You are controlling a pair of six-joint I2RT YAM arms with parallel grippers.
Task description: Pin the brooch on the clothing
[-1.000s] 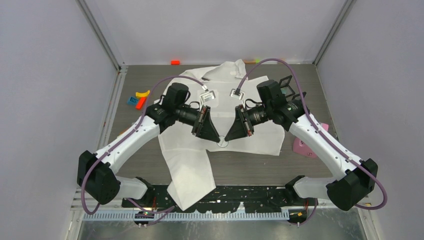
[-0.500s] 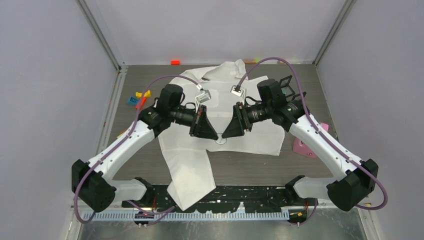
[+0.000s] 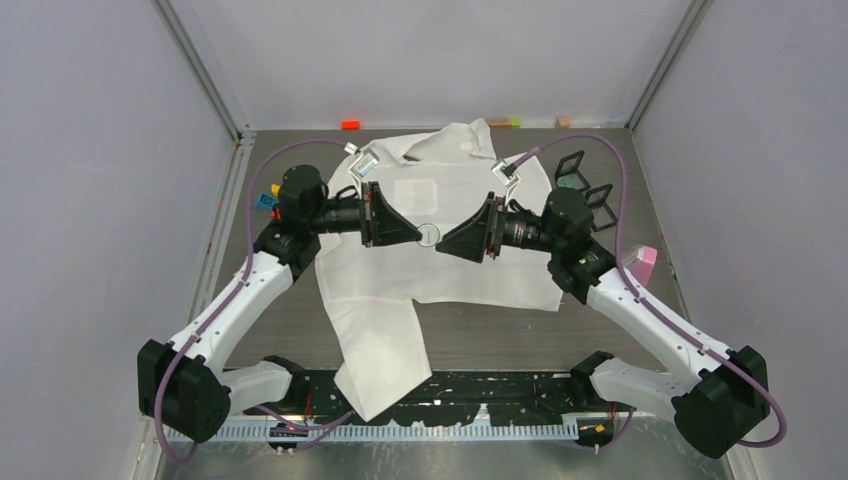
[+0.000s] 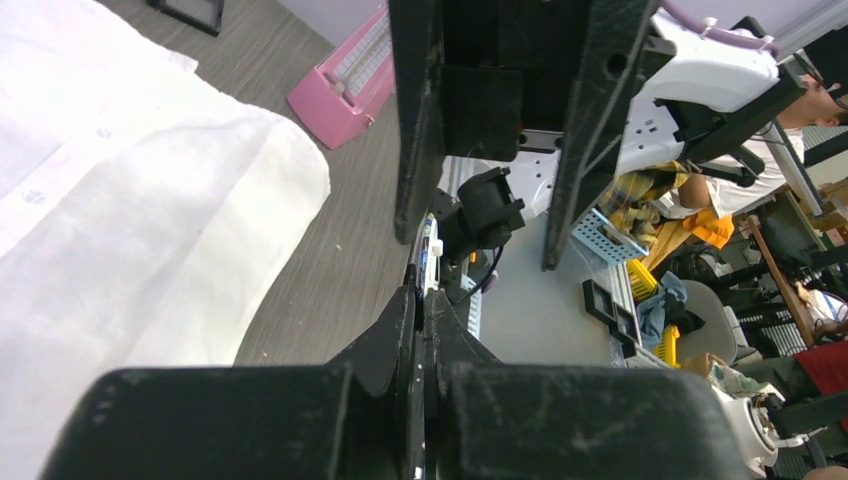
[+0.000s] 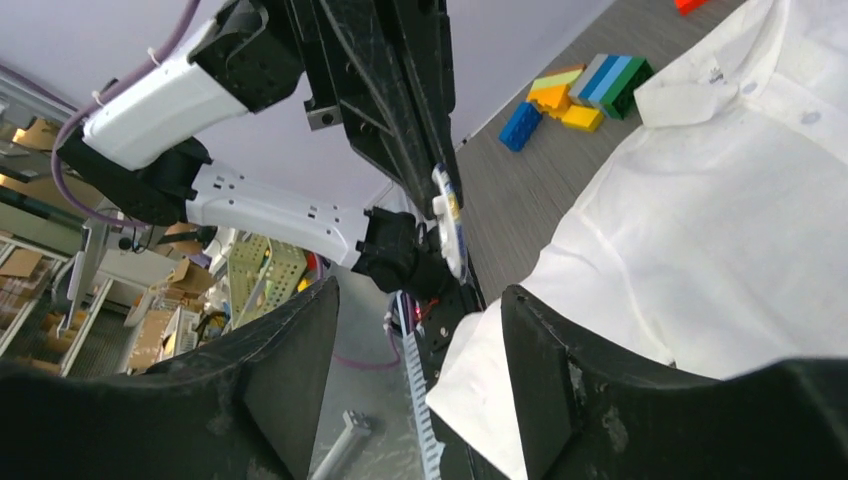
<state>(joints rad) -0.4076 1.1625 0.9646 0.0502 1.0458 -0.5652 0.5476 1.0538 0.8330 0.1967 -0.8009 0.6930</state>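
Observation:
The clothing [image 3: 470, 275] is a white shirt spread flat over the middle of the table, also seen in the left wrist view [image 4: 120, 230] and the right wrist view [image 5: 740, 220]. The brooch [image 3: 428, 234] is a small round white disc held above the shirt. My left gripper [image 3: 418, 236] is shut on it. The left wrist view shows the brooch edge-on [image 4: 428, 245] between the closed jaws [image 4: 422, 295]. The right wrist view shows the brooch [image 5: 448, 225] at the left fingertips. My right gripper [image 3: 442, 241] faces it from the right, open [image 5: 420, 300] and holding nothing.
Coloured bricks [image 3: 272, 195] lie at the table's left edge, also visible from the right wrist [image 5: 580, 95]. Two black frames [image 3: 585, 182] stand at the back right. A pink block [image 3: 640, 260] lies right of the shirt. An orange brick [image 3: 350, 124] sits by the back wall.
Both grippers rose higher above the shirt and moved toward the back with the brooch. The right gripper opened and let go of it. The left gripper shut on it.

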